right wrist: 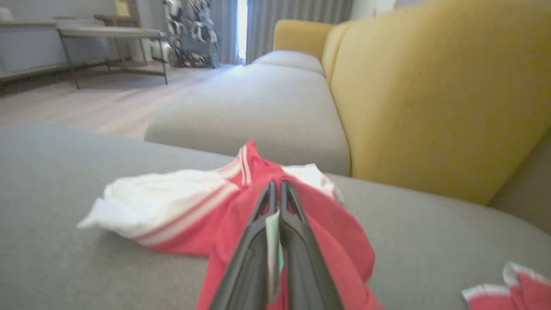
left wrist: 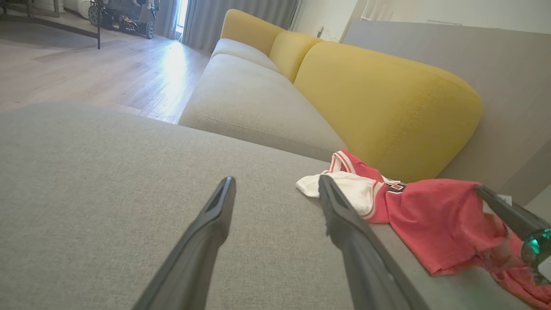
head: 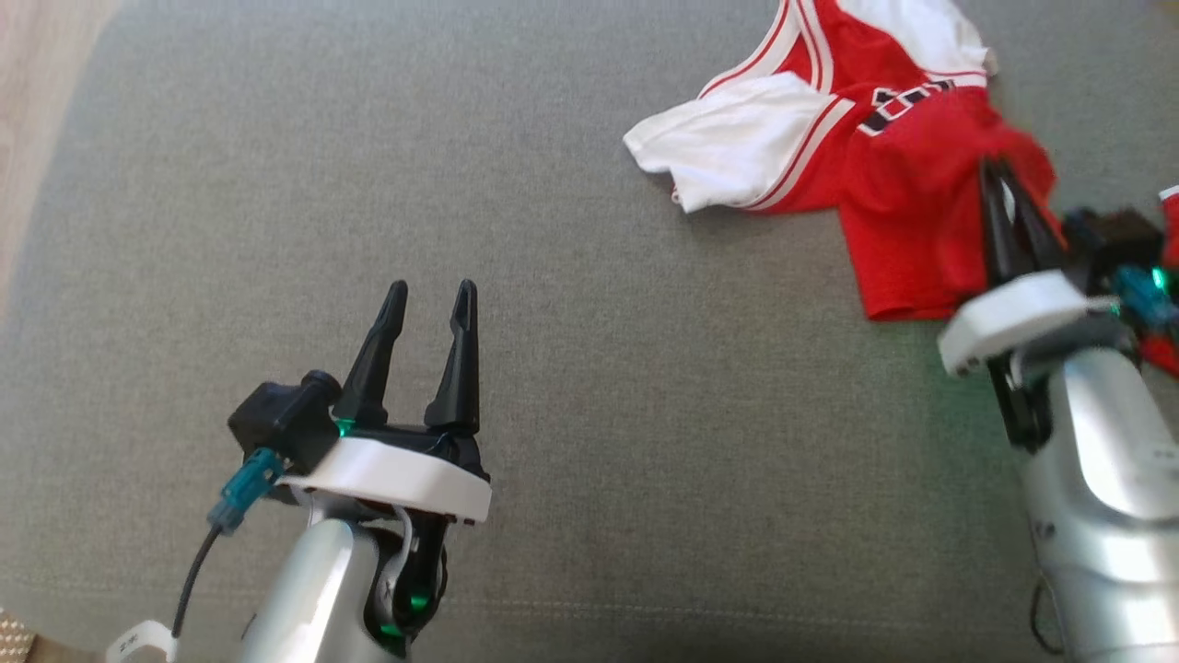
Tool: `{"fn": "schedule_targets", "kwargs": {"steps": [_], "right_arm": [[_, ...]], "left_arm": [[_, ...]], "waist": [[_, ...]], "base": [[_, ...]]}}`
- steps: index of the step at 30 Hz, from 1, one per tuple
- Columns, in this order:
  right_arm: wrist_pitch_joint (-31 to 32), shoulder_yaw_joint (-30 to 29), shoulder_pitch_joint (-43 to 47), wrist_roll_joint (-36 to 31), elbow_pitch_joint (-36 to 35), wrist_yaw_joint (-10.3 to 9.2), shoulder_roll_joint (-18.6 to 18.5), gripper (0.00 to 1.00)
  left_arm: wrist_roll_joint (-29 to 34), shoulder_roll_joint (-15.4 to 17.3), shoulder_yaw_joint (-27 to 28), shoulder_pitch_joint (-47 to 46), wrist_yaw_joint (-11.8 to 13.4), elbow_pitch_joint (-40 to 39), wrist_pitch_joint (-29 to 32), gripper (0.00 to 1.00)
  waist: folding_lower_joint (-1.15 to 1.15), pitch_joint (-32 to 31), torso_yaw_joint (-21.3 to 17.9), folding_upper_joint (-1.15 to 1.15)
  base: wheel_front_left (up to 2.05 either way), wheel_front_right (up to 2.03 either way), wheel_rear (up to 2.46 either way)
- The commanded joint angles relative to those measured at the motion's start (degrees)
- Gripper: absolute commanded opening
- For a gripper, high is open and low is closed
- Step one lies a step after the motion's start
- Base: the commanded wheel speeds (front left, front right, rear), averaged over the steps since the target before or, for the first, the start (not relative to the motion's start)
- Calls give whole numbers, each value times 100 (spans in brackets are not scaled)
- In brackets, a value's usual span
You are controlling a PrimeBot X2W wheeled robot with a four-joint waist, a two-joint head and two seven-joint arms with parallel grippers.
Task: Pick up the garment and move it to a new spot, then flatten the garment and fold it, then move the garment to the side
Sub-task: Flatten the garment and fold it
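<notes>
The garment (head: 903, 184) is a crumpled red jersey with white panels and striped trim, lying at the far right of the grey cushion (head: 553, 387). My right gripper (head: 999, 170) is shut on its red fabric, which bunches up around the fingertips. In the right wrist view the gripper (right wrist: 275, 185) has its fingers pressed together at a raised red fold of the garment (right wrist: 181, 206). My left gripper (head: 433, 295) stands open above bare cushion, well left of the garment. In the left wrist view the garment (left wrist: 430, 224) lies right of that gripper (left wrist: 275, 181).
Yellow back cushions (left wrist: 387, 99) rise just behind the garment. A second red and white piece of cloth (right wrist: 516, 288) lies right of my right arm. Wooden floor (left wrist: 86, 73) lies beyond the cushion's left edge, with a metal-legged table (right wrist: 107, 34) farther off.
</notes>
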Motion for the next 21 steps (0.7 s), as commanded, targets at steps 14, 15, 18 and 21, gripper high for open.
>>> {"fn": "schedule_targets", "kwargs": {"steps": [14,15,18,21], "right_arm": [[884,2511,-2051,903,-2219,-4,-845,0],[984,2515,-2191,994,-2281,-4,-949,0],[1296,2342,-2460,1268,-2215,-4,-1342,0],[1556,2088,-2543,1368,-1793,-4,-1897,0]], "left_arm": [[-46,42,238,20,47,-217,-29,100],[-54,42,224,0,43,-229,-29,100],[-91,42,164,-89,52,-276,-29,100],[-131,42,79,-185,48,-286,-29,100]], "waist": [[0,-361,-330,0],[0,-325,-349,0],[0,-170,-374,0],[0,-1,-338,0]], "base": [[0,0,0],[0,0,0],[0,0,0],[0,0,0]]}}
